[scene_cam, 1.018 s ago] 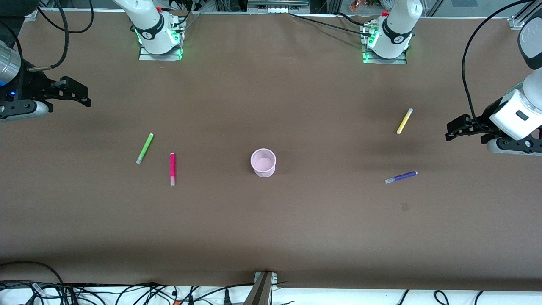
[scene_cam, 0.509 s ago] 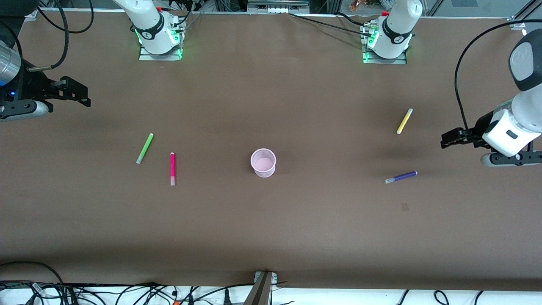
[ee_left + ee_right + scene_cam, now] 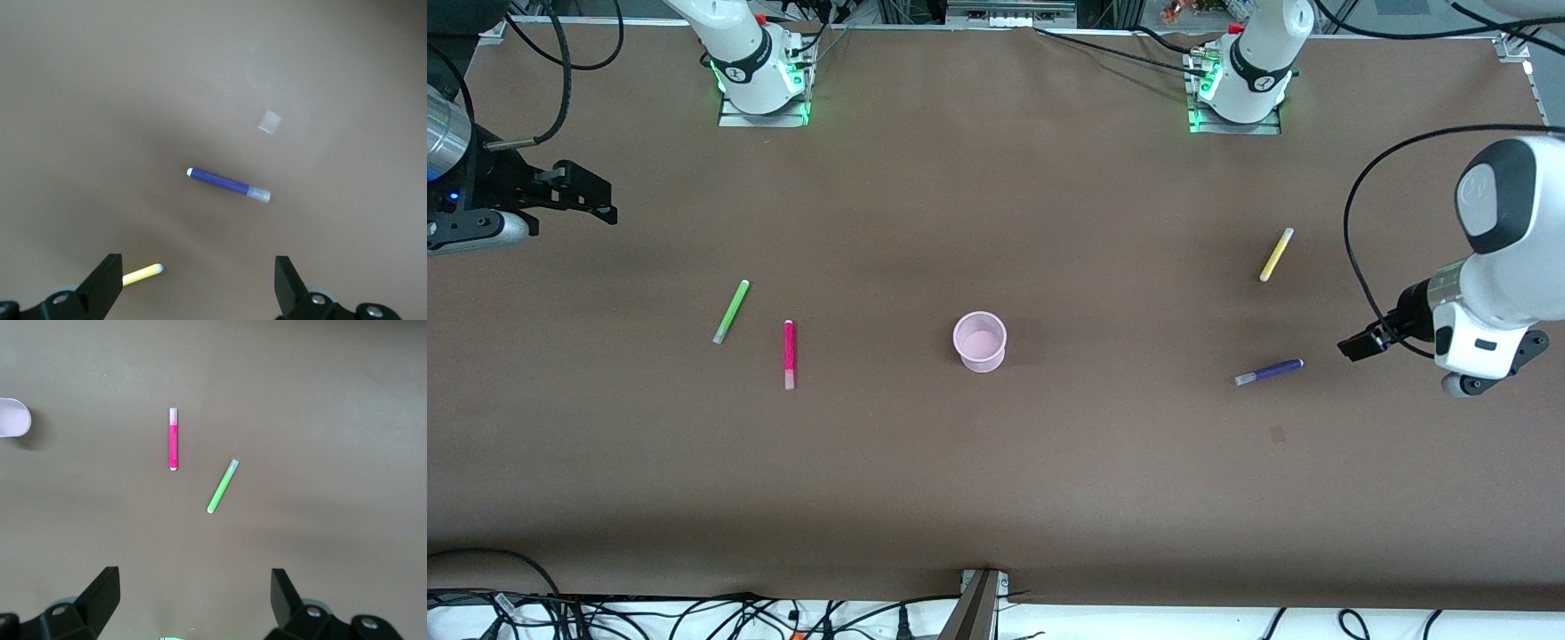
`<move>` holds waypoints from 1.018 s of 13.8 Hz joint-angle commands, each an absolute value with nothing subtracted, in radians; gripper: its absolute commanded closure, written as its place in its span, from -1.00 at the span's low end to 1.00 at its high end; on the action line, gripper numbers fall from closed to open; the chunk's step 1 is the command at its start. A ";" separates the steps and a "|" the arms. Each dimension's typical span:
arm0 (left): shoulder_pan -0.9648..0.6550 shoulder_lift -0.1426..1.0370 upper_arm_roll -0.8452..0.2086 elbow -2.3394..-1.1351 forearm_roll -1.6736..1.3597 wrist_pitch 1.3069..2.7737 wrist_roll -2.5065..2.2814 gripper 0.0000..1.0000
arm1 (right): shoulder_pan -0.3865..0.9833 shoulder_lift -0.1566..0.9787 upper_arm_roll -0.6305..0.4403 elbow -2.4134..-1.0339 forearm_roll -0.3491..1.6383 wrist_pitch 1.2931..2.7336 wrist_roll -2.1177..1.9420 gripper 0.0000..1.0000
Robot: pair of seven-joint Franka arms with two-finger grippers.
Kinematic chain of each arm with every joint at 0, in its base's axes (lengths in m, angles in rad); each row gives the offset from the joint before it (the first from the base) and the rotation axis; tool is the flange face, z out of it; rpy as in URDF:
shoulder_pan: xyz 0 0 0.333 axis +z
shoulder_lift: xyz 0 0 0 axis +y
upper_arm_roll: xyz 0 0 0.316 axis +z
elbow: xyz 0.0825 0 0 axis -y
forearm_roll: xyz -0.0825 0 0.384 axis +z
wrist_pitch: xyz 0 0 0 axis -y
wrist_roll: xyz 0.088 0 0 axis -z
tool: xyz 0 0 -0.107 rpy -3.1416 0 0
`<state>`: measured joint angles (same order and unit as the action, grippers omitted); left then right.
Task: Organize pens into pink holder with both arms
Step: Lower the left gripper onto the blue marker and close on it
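The pink holder (image 3: 979,340) stands upright mid-table. The green pen (image 3: 731,311) and magenta pen (image 3: 789,354) lie toward the right arm's end. The yellow pen (image 3: 1276,254) and purple pen (image 3: 1269,372) lie toward the left arm's end. My left gripper (image 3: 1356,347) is open and empty in the air, at the table's end beside the purple pen. Its wrist view shows the purple pen (image 3: 228,185), the yellow pen (image 3: 141,274) and the gripper (image 3: 197,267). My right gripper (image 3: 596,200) waits open at its end. Its wrist view shows it (image 3: 193,583), the magenta pen (image 3: 173,439), the green pen (image 3: 221,487) and the holder's edge (image 3: 13,417).
The brown table (image 3: 996,498) bears a small square mark (image 3: 1277,434) nearer the front camera than the purple pen. The arm bases (image 3: 760,80) stand along the top edge. Cables (image 3: 694,618) and a bracket (image 3: 980,604) lie at the front edge.
The left arm has swung its gripper from beside the yellow pen to beside the purple pen, a little inward. The right arm and all pens have not moved.
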<state>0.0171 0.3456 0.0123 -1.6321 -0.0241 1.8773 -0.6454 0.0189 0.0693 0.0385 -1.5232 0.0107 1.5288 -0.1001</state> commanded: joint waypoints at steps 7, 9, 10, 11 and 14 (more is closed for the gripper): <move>-0.001 0.440 0.014 -1.850 0.084 2.255 -1.364 -1.00 | 0.018 0.084 0.041 -1.489 0.003 1.508 -0.112 -0.99; -0.011 0.488 0.014 -1.850 0.118 2.307 -1.510 -1.00 | 0.018 0.084 0.041 -1.489 0.003 1.508 -0.112 -0.99; -0.015 0.512 0.014 -1.850 0.133 2.334 -1.576 -1.00 | 0.017 0.084 0.041 -1.489 0.003 1.508 -0.112 -0.99; -0.018 0.532 0.014 -1.850 0.153 2.359 -1.622 -1.00 | 0.018 0.084 0.040 -1.489 0.003 1.508 -0.112 -0.99; -0.025 0.584 0.014 -1.850 0.179 2.420 -1.695 -1.00 | 0.017 0.084 0.041 -1.489 0.003 1.508 -0.112 -0.99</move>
